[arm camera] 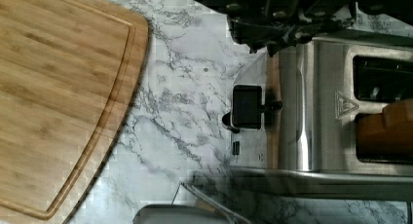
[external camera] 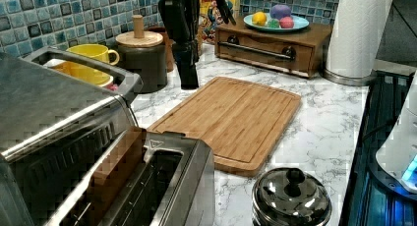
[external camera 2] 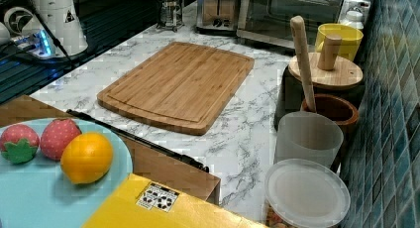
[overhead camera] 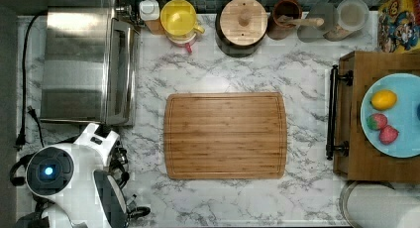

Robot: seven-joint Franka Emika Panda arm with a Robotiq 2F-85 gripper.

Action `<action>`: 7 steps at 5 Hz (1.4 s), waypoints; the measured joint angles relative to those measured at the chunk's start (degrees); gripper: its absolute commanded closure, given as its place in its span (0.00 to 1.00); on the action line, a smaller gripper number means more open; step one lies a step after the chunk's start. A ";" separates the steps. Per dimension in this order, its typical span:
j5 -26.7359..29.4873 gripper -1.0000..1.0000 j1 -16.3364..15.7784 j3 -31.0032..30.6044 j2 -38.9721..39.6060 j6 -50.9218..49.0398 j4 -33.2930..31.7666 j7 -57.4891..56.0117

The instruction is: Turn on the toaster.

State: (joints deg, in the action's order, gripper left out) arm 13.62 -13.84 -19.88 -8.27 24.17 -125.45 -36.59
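- The white arm (overhead camera: 74,178) sits folded at the lower left corner of the top view, its round joint cap (overhead camera: 48,171) facing up.
- The dark gripper (arm camera: 287,24) shows in the wrist view, pointing down.

Even bright overhead light; glare on toaster (arm camera: 311,112) steel; blocky compression blur throughout.

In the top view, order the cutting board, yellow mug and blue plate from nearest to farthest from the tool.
From the tool, at the top view's lower left:
1. the cutting board, in the middle.
2. the yellow mug, along the top edge.
3. the blue plate, far right.
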 measured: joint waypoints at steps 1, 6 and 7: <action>0.69 1.00 0.22 0.04 0.16 1.22 -0.78 0.00; 6.74 1.00 1.36 0.88 11.23 14.60 -4.03 -0.17; 6.56 1.00 1.95 1.06 12.98 14.74 -3.92 -0.17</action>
State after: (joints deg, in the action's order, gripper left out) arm 20.19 -11.89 -18.81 4.71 38.92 -129.36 -36.76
